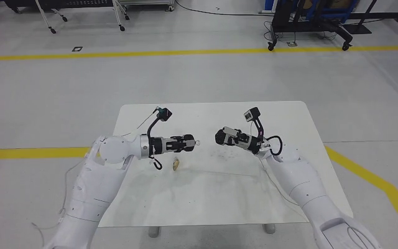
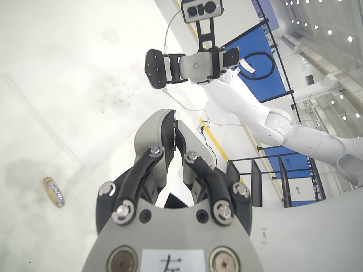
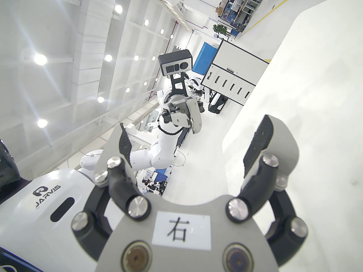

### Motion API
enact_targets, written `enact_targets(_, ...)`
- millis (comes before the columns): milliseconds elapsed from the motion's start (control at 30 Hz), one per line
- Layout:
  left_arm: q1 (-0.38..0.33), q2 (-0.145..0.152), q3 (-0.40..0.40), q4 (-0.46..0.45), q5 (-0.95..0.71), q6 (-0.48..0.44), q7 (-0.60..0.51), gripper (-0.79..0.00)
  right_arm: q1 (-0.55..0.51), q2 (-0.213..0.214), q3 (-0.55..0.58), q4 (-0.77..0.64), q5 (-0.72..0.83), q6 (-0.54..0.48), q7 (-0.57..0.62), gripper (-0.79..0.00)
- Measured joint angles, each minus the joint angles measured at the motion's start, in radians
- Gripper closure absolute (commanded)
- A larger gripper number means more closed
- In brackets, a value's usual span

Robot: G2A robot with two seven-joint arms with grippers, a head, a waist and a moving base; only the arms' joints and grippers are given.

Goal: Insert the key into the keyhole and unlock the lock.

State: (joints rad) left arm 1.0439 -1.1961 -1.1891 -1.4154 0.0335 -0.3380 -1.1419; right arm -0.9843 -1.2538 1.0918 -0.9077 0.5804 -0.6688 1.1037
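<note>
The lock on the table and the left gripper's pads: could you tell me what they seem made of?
Lock: probably brass, matte tan, with a shiny silvery part. Left gripper pads: black, ridged, likely rubber, shut on a small silvery key.

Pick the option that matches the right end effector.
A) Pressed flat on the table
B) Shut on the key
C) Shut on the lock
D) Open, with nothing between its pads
D: the left wrist view shows the right end effector held above the table with its two pads spread wide apart and nothing between them.
</note>
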Motion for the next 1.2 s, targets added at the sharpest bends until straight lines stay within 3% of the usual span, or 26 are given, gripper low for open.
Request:
enact_targets(533, -0.018, 0.004, 0.027, 0.009, -0.004, -0.029, -0.038, 0.0, -0.001, 0.0, -0.001, -0.002, 0.001, 0.002, 0.001, -0.785)
enact_targets(733, 0.001, 0.009, 0.042, -0.018, 0.011, -0.017, -0.015, 0.0, 0.029, 0.007, -0.001, 0.016, 0.017, 0.133, 0.109, -0.785)
enact_targets(767, 0.001, 0.01, 0.043, -0.019, 0.01, -0.017, -0.017, 0.0, 0.039, 0.009, -0.003, 0.025, 0.006, 0.14, 0.133, -0.723)
enact_targets(800, 0.0, 0.011, 0.045, -0.02, 0.008, -0.017, -0.019, 0.0, 0.05, 0.009, -0.006, 0.036, -0.001, 0.14, 0.157, -0.523)
enact_targets(833, 0.0, 0.011, 0.047, -0.02, 0.007, -0.017, -0.02, 0.0, 0.055, 0.008, -0.008, 0.043, 0.001, 0.14, 0.171, -0.372)
enact_targets(1000, -0.005, 0.014, 0.057, -0.016, -0.009, -0.02, -0.026, 0.0, 0.081, -0.001, -0.035, 0.084, -0.002, 0.159, 0.193, -0.215)
enact_targets(1200, -0.012, 0.013, 0.085, -0.006, -0.019, -0.004, -0.014, 0.0, 0.092, -0.016, -0.067, 0.102, 0.016, 0.156, 0.204, -0.219)
